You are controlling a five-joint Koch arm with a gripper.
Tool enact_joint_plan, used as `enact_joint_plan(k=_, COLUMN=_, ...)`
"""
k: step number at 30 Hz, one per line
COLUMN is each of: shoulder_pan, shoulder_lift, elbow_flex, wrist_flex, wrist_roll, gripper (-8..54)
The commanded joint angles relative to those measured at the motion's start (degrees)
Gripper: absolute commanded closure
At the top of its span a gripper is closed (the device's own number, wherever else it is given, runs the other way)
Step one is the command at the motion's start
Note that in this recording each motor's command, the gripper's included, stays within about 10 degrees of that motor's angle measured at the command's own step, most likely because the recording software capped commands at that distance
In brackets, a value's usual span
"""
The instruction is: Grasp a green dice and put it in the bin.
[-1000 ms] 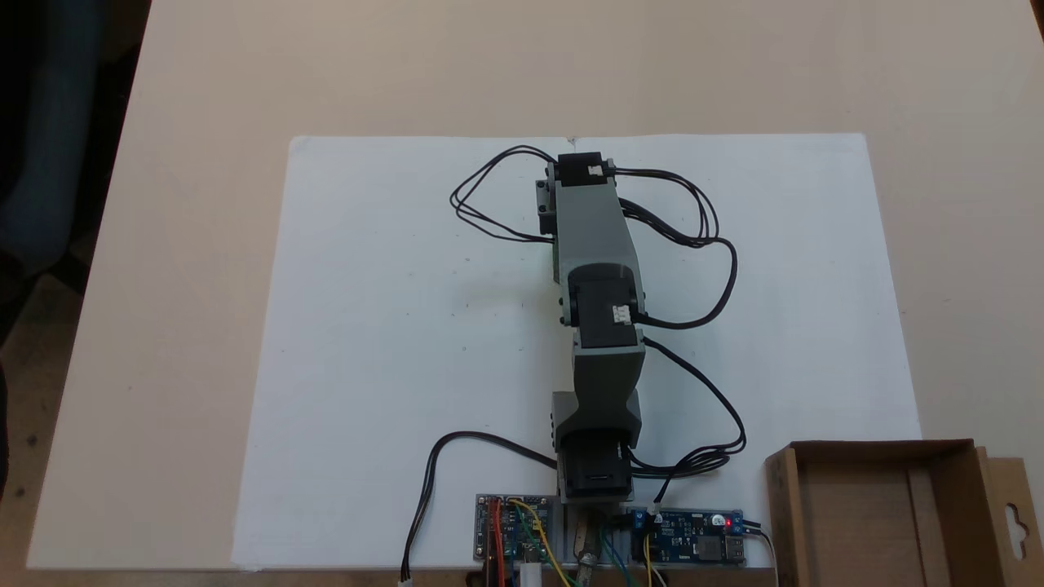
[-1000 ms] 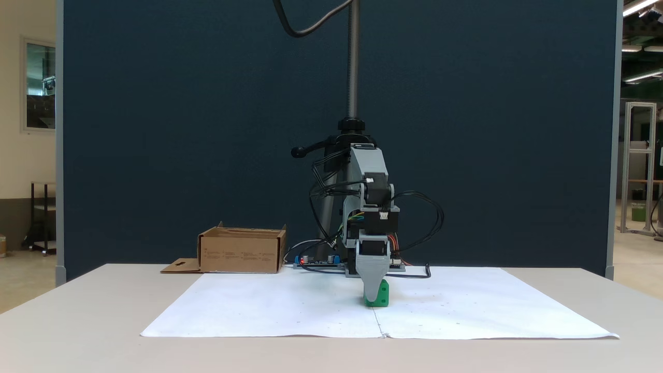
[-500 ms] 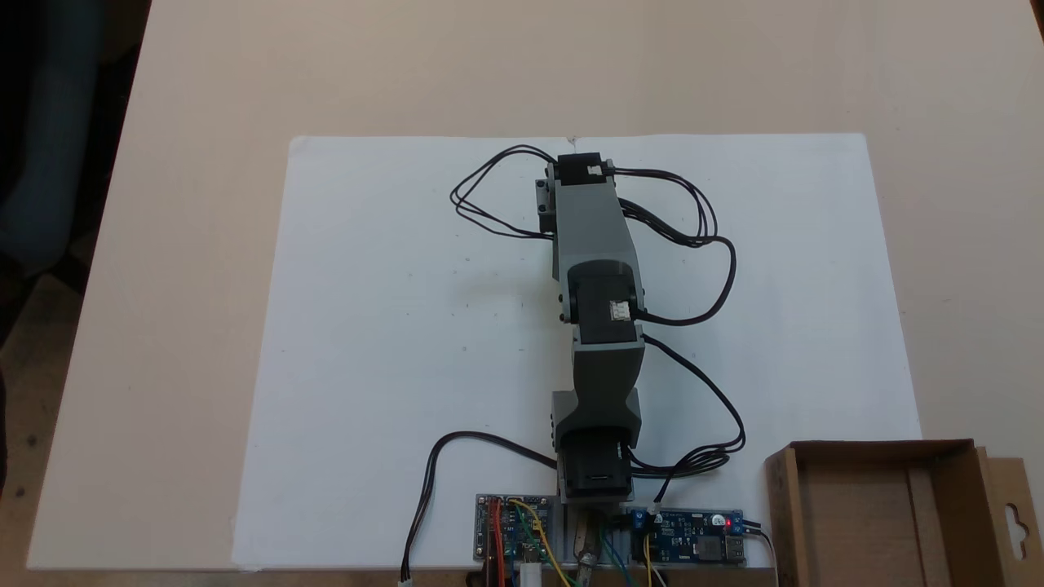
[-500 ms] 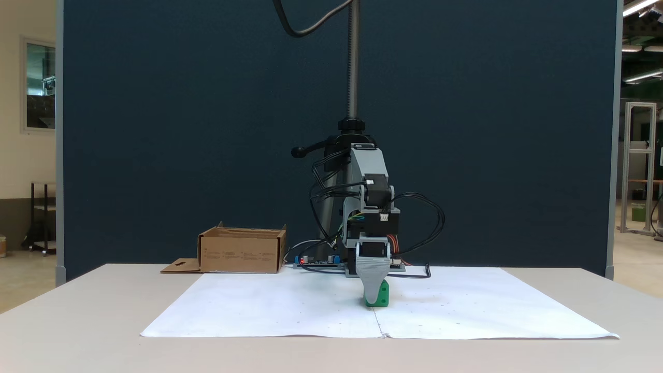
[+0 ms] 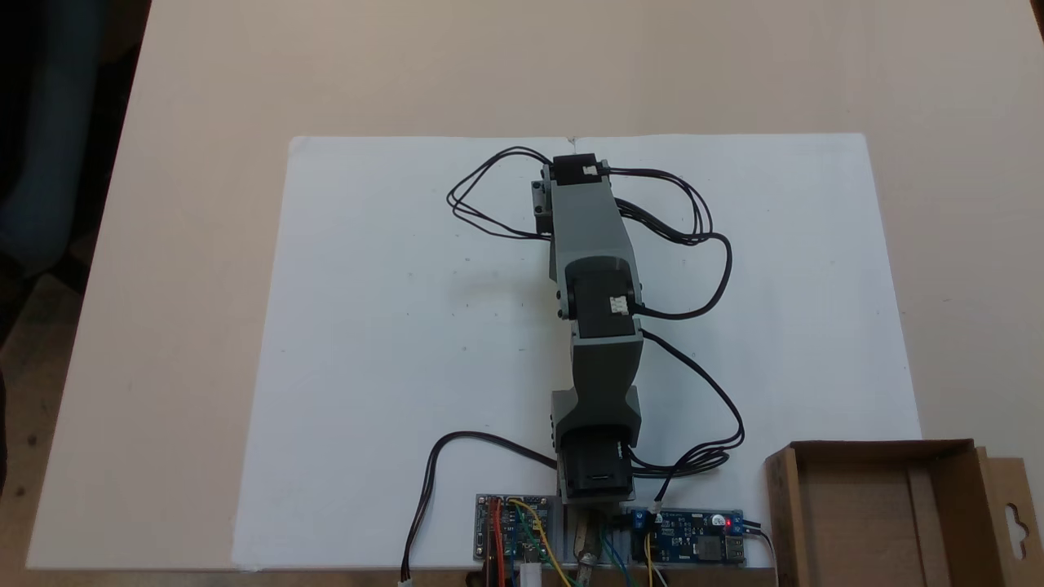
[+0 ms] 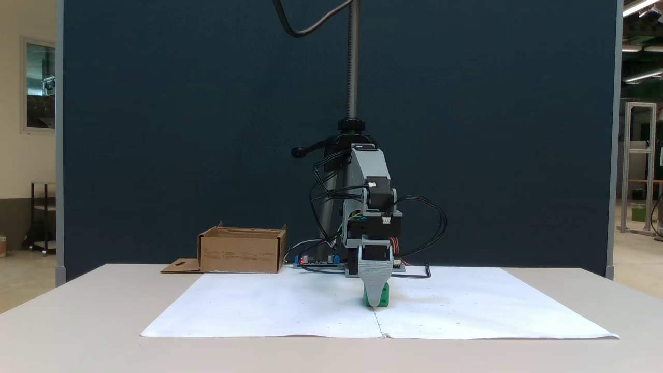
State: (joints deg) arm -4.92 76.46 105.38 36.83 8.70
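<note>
Pincer (image 6: 374, 300) stays low over the dice (image 6: 382, 299), one grey jaw fronting it, grip state unclear; likely closing next, bin (image 6: 241, 252) well apart.

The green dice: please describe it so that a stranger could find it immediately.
On the white paper sheet covering the table, look below the grey gripper in the front fixed view. The green dice is the small bright green cube right at its tip, the sole green thing on the sheet.
</note>
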Motion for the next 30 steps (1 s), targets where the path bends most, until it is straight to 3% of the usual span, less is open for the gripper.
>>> enact_joint_plan(k=1, shoulder_pan=-0.44, shoulder_lift=1.05, elbow_flex=-2.81, wrist_flex=-1.49, wrist_roll=3.60, gripper=6.2)
enact_joint_plan(k=13, shoulder_pan=-0.44, shoulder_lift=0.88, elbow_flex=-2.81, wrist_flex=-2.37, wrist_roll=3.60, gripper=16.3)
enact_joint_plan(k=19, shoulder_pan=0.18, shoulder_lift=1.05, elbow_flex=-2.81, wrist_flex=-3.87, wrist_roll=3.52, gripper=33.6)
enact_joint_plan(k=24, shoulder_pan=1.32, shoulder_lift=2.20, elbow_flex=-2.81, wrist_flex=-4.57, wrist_roll=3.52, gripper=33.6)
enact_joint_plan(k=30, shoulder_pan=11.95, shoulder_lift=16.17, elbow_flex=-2.81, wrist_flex=-7.82, wrist_roll=3.60, gripper=33.6)
